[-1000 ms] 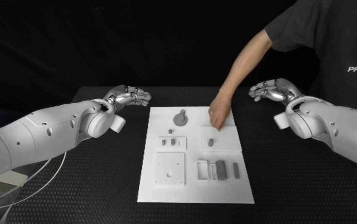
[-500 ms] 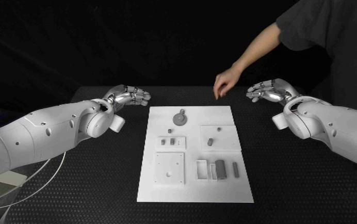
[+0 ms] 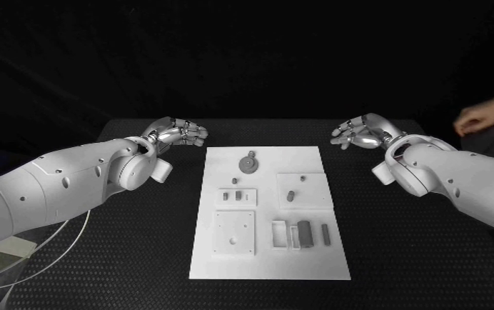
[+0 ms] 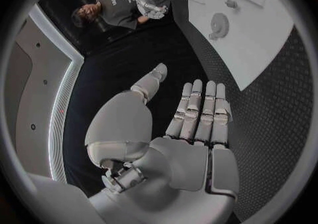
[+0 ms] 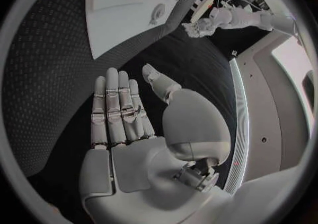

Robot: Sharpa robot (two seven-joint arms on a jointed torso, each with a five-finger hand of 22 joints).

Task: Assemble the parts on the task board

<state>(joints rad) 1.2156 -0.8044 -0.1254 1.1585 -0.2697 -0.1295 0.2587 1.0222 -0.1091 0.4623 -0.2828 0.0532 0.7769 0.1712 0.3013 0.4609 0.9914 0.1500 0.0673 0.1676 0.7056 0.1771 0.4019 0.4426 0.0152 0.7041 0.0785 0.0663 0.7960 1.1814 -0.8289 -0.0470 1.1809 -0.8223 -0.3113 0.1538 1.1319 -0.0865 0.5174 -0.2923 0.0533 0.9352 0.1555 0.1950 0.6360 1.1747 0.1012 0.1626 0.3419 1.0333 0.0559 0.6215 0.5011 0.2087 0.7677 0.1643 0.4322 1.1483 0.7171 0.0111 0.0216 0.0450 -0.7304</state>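
Two silver hands hover over the black surface (image 3: 123,253), one on each side of the white task board (image 3: 270,253), and neither touches it. The left hand (image 3: 178,133) sits off the board's far left corner; in its wrist view its fingers (image 4: 199,110) lie straight and side by side, with the thumb set off to one side, holding nothing. The right hand (image 3: 360,132) is off the far right corner, likewise empty, its fingers (image 5: 118,110) stretched out together and the thumb apart.

Small grey parts lie on the board. A round disc-shaped part (image 3: 249,161) rests near the far edge. Closer in, two small parts lie on a raised square to the right, and two small parts (image 3: 239,196) sit on a low block to the left. Along the near right, two open white boxes and two grey cylinders lie side by side, beside a white square plate (image 3: 235,233) on the left.
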